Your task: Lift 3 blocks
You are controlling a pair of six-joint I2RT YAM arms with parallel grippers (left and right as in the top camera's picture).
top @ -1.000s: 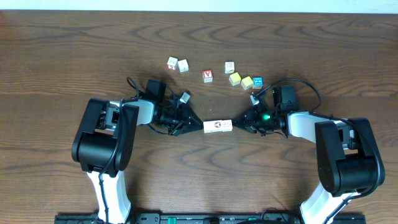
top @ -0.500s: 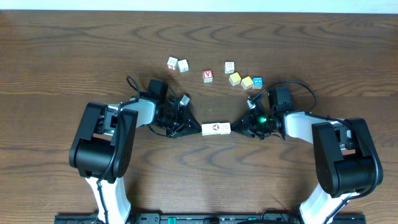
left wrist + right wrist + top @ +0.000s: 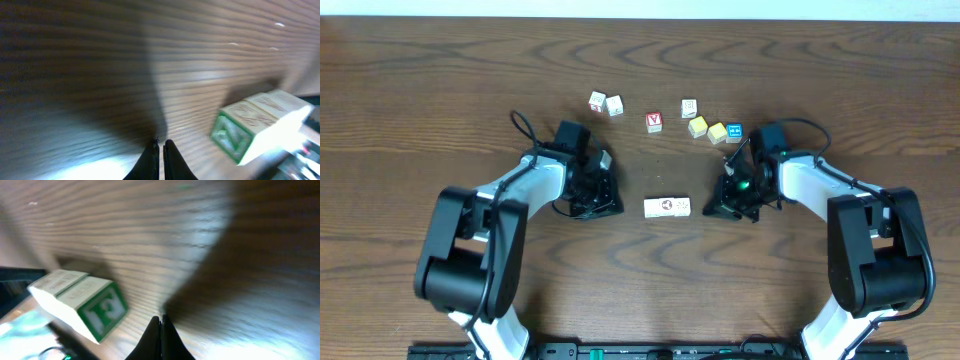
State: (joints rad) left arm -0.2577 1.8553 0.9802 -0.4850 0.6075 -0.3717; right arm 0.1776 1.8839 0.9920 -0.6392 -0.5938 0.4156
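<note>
Both tools have backed off the ends of the 3 blocks (image 3: 667, 206).
Left tool (image 3: 616, 207) and right tool (image 3: 713, 208) are each closed tight, holding nothing; the blocks lie in a row on the desk (image 3: 440, 90) between them, touching neither. Other loose cubes (image 3: 654, 121) sit farther back.

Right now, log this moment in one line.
left gripper: shut, empty | right gripper: shut, empty | block row: on table, between grippers, apart from both

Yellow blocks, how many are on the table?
2. The first yellow block sits close to the marked cream block; the second yellow block is beside it, next to the blue block. Others may be hidden.
</note>
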